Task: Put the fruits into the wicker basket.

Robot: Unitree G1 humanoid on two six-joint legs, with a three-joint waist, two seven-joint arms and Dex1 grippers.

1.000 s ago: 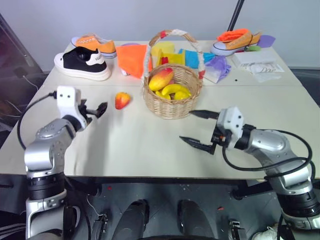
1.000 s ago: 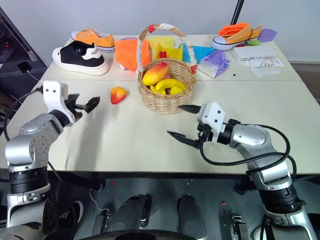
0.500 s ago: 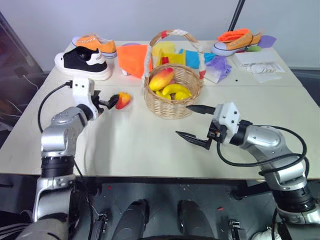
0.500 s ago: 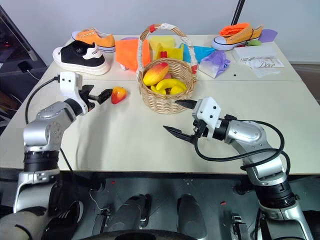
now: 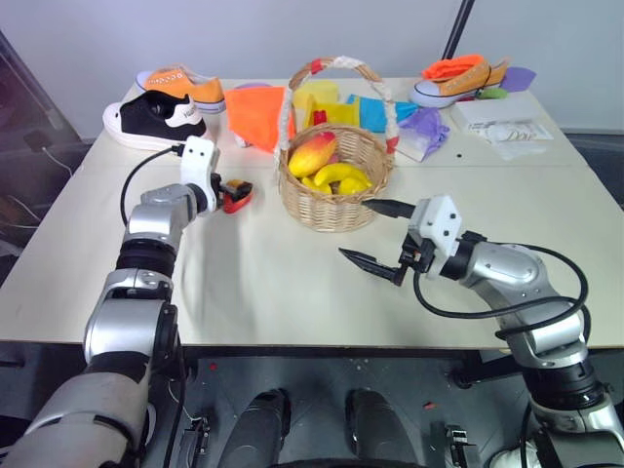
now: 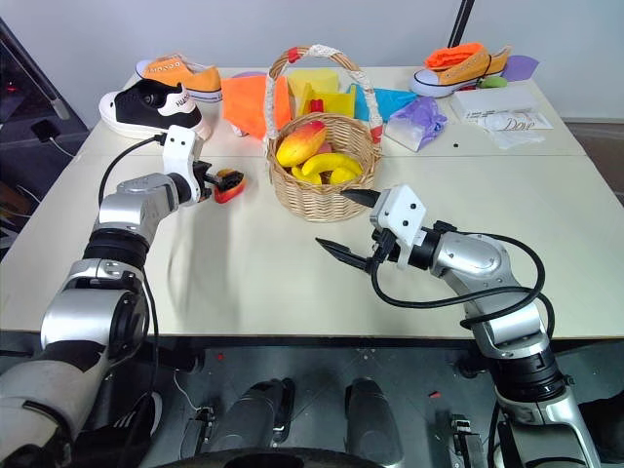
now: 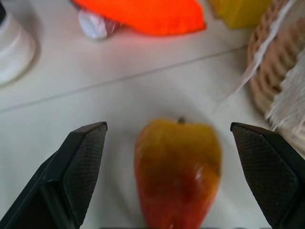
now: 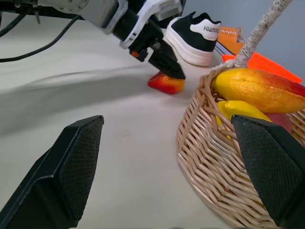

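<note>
Fingers (image 7: 81, 162) of the left hand (image 5: 230, 191) stand released on both sides of the red-orange fruit (image 7: 177, 171), not touching it. Fruit lies on the desk (image 5: 292, 283) just beside the basket (image 5: 334, 200), its stem end pointing away from the hand. Mango (image 5: 314, 154) lies tilted in the basket. Right hand (image 5: 375, 237) is released near the basket.

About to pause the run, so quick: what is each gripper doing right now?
Left gripper: open, fingers either side of the red-orange fruit on the table, not closed on it.
Right gripper: open, holding nothing, near the wicker basket.
</note>
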